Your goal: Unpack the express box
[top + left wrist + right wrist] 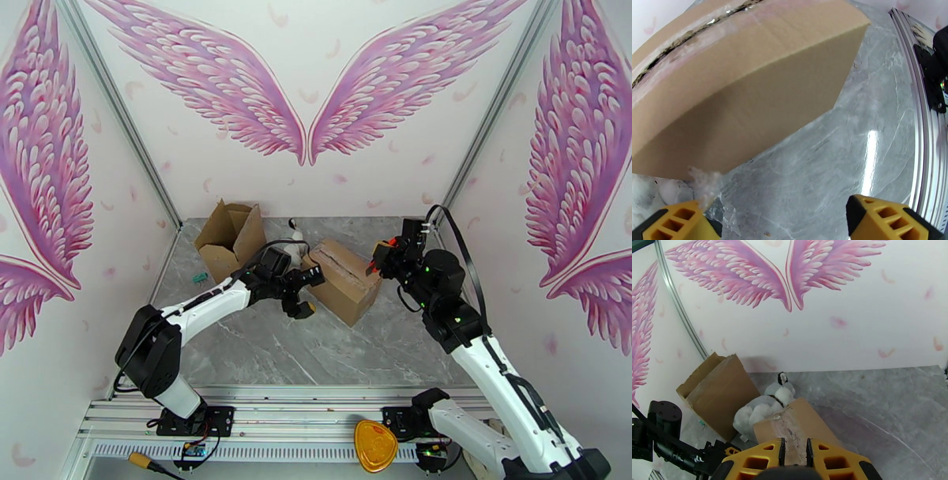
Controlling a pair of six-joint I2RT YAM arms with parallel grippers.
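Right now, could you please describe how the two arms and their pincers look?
The left arm and right arm have white shells, black joints and black cables looping alongside; small green lights dot the right one. The left pincer and right pincer have blocky yellow fingers with ribbed cut-outs.

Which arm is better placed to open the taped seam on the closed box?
Right, probably. The right claw sits over the taped seam on top of the box, aimed along it. The left claw hangs open, low beside the plain side wall, facing the table.
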